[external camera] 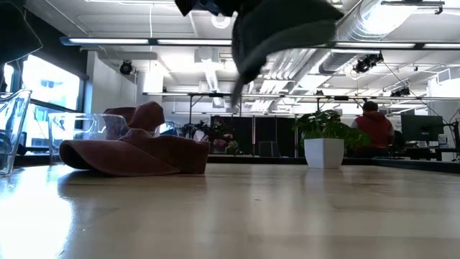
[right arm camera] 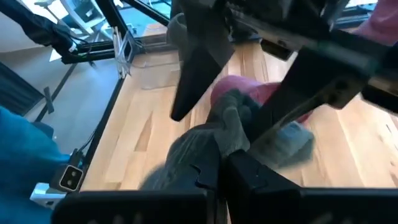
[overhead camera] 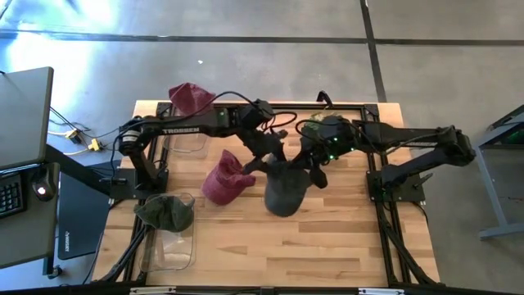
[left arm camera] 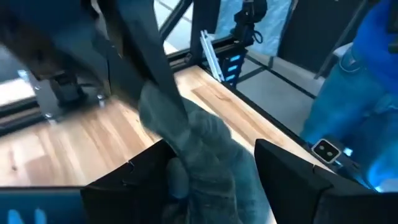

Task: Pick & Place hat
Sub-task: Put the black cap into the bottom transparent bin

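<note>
A dark grey hat hangs in the air over the middle of the table, high in the low view. My right gripper comes from the table's right and is shut on it. My left gripper reaches in from the left and stands open, with bunched grey fabric between its two fingers. A maroon hat lies on the wood left of the grey one, resting on its brim. My right gripper pinches a bunched part of the grey hat between its two fingers, slanting down from the table's right side. The hat hangs below the fingers, slack and clear of the table. My left gripper's fingers flank the hat's gathered top; whether they touch it, I cannot tell.
A clear container at the near left carries a green hat. Another clear container at the far left has a maroon hat by it. Bare wood lies toward the near edge. A potted plant stands on the table, and a person shows beyond it.
</note>
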Available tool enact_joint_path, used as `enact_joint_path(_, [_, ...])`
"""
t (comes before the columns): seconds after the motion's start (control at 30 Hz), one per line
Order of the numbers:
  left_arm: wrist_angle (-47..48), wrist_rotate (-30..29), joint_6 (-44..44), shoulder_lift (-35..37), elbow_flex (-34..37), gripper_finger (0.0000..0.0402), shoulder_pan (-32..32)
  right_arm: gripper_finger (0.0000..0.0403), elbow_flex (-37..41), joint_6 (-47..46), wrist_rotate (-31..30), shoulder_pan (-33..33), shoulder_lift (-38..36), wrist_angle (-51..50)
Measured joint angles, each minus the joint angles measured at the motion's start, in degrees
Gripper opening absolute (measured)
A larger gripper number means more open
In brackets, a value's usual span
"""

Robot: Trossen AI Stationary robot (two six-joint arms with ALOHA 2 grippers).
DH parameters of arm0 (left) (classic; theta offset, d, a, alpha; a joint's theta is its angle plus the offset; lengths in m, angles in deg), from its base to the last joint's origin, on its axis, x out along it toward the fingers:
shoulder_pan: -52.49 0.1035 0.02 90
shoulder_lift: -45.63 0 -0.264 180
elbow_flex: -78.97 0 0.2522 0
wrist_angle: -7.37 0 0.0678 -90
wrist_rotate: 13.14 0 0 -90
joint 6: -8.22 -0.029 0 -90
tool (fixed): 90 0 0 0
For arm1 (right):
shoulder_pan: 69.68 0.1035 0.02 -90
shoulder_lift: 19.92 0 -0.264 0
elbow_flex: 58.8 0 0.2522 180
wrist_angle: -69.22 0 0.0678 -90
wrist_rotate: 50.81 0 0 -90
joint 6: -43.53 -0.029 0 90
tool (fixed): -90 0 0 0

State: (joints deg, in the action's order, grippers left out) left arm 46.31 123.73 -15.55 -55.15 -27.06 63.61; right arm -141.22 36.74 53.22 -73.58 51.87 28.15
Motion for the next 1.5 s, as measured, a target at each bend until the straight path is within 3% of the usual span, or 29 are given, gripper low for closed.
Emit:
enact_joint_path(0.3, [-0.12,6.77,2.23,-0.10,0.03,0.0137,0.19,0.0007,0.02,-2.20,-1.31,0.19,-1.52,-0.79])
enact_joint_path(0.5, [0.36,7.87,7.36,-0.10,0.04,0.0087,0.12,0.0006,0.02,-2.18,-3.73,1.67,-1.63,-1.12])
enact_joint_path(0.8, [0.62,6.63,7.59,1.15,0.13,0.0024,0.12,0.0006,0.02,-4.99,-7.84,3.32,-1.63,-2.99])
enact_joint_path(1.0, [5.48,-4.34,7.03,6.07,0.20,0.0006,-0.05,0.0069,0.07,-12.62,-14.13,2.10,-3.44,-12.13])
enact_joint_path(1.1, [9.60,-7.96,6.92,10.33,0.20,0.0003,0.03,0.0100,0.04,-21.77,-22.50,1.99,-5.61,-16.30])
enact_joint_path(1.2, [14.16,-12.17,5.52,15.51,0.15,0.0002,-0.50,0.0112,0.04,-24.90,-29.97,2.43,-6.91,-16.44])
enact_joint_path(1.3, [16.01,-20.23,4.40,20.59,0.00,0.0001,-3.71,0.0112,0.04,-21.38,-33.31,2.90,-7.10,-14.11])
enact_joint_path(1.5, [19.35,-45.30,10.87,27.46,0.02,0.0001,-18.13,0.0112,0.11,-7.21,-33.11,2.29,-6.87,-11.94])
